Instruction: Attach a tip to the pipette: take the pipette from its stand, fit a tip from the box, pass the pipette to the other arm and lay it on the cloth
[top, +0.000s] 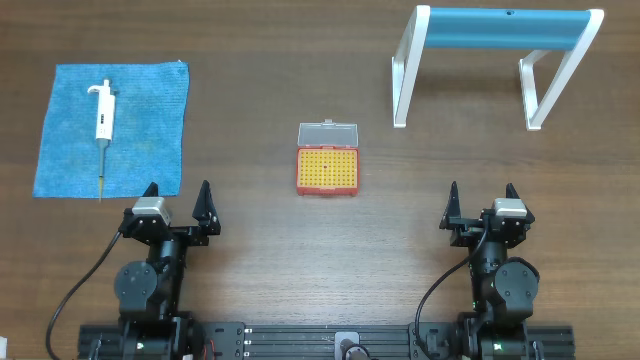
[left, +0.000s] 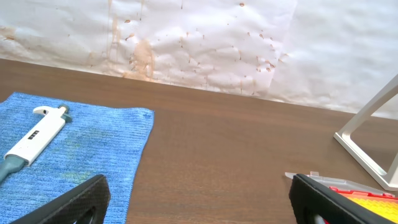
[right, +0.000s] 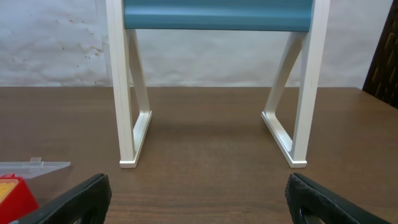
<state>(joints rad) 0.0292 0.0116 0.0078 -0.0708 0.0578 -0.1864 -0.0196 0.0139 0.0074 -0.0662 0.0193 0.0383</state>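
The white pipette (top: 103, 118) lies on the blue cloth (top: 150, 140) at the far left, a yellowish tip on its lower end; the left wrist view has the pipette (left: 34, 138) on the cloth (left: 99, 155) too. The tip box (top: 327, 171), orange with yellow tips and a clear lid open behind, sits mid-table; its corner (left: 357, 194) and edge (right: 12, 190) show in the wrist views. The white-and-blue stand (top: 500, 30) is at the back right, also seen as the stand (right: 217, 15). My left gripper (top: 178, 203) and right gripper (top: 482, 203) are open near their bases, holding nothing.
The brown wooden table (top: 300, 80) has open room between the cloth, the box and the stand. A white papered wall (left: 205, 43) runs along the table's far edge.
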